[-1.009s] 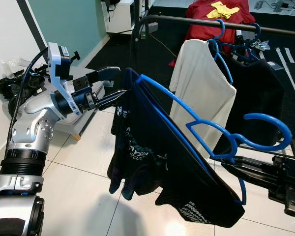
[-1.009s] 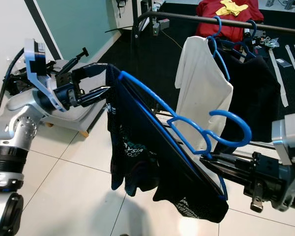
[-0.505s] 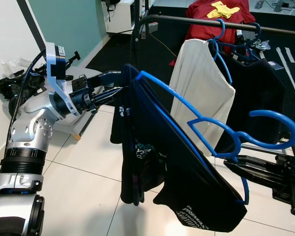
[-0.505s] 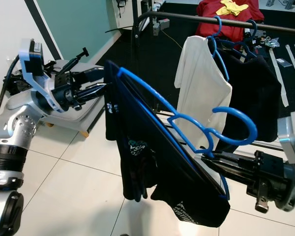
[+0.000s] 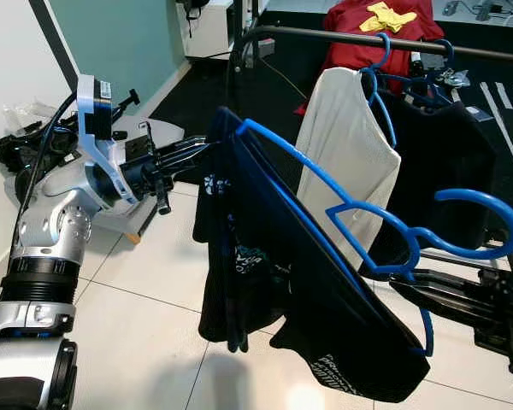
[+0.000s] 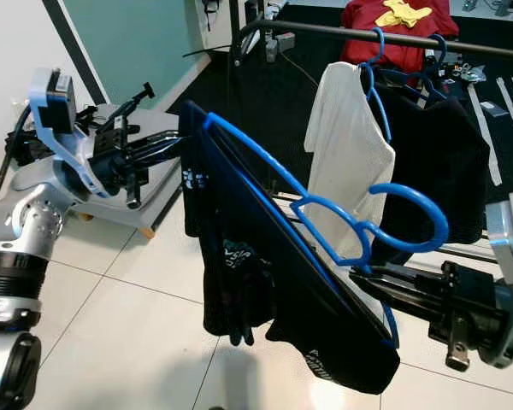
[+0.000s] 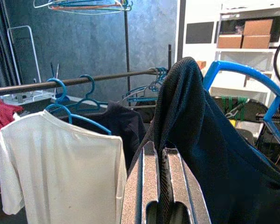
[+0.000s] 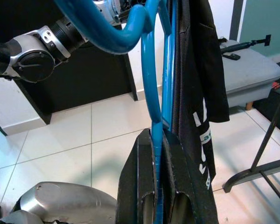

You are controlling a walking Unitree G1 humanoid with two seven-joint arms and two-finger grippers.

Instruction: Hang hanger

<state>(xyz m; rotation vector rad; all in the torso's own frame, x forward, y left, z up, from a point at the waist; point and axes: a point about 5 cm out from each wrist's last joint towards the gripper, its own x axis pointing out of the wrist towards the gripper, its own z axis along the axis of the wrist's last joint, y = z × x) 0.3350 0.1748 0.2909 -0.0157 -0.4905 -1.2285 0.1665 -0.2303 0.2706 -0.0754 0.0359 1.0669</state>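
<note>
A blue hanger with a dark shirt draped on it is held up in front of the clothes rail. The hanger's long bar slants: its high end is near the left end effector, and its low end is by the right end effector. Its hook curls out to the robot's right, well below the rail and not on it.

The right end effector is clamped tight on the thin blue bar of the hanger. The left end effector is pinched closed on the dark cloth at the hanger's high end; in the left wrist view its fingers are seen pressed together with cloth between them.

On the rail a white shirt and a black garment are hung on blue hangers. Bare rail is seen between the white shirt and the rail's bent corner post. A red cloth is seen behind the rail. White floor tiles lie under the held shirt.
</note>
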